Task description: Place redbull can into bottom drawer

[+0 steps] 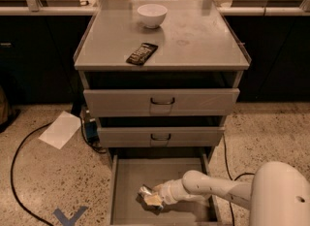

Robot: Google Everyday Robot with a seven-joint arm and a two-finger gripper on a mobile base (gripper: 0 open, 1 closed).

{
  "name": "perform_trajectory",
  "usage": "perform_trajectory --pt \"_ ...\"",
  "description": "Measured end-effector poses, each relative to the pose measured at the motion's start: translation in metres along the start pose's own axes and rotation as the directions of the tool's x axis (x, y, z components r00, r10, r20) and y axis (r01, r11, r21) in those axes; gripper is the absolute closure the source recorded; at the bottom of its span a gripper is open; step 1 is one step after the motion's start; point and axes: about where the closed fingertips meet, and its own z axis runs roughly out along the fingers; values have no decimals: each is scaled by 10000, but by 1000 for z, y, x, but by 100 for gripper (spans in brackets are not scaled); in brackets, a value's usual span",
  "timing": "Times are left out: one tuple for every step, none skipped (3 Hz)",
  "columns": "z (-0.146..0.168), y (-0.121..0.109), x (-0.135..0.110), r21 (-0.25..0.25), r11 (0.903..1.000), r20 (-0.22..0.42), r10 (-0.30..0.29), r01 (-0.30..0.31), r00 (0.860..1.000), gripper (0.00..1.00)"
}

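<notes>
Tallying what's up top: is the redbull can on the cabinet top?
No, the redbull can is by the gripper, down inside the open bottom drawer.

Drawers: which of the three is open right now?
The bottom drawer, pulled out so its grey floor shows, with the gripper and redbull can down inside it. The top drawer and middle drawer show only their handled fronts.

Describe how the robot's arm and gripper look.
The arm is smooth, white and tubular, with a rounded joint and a large white domed shell at its base. The gripper, down in the bottom drawer, looks pale yellowish. No markings show.
</notes>
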Motion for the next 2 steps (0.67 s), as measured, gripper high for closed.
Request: perform_trajectory --pt "0 0 0 0 10000 0 0 0 10000 100" --pt "8 -16 7 208 9997 -79 134 -132 9999 100"
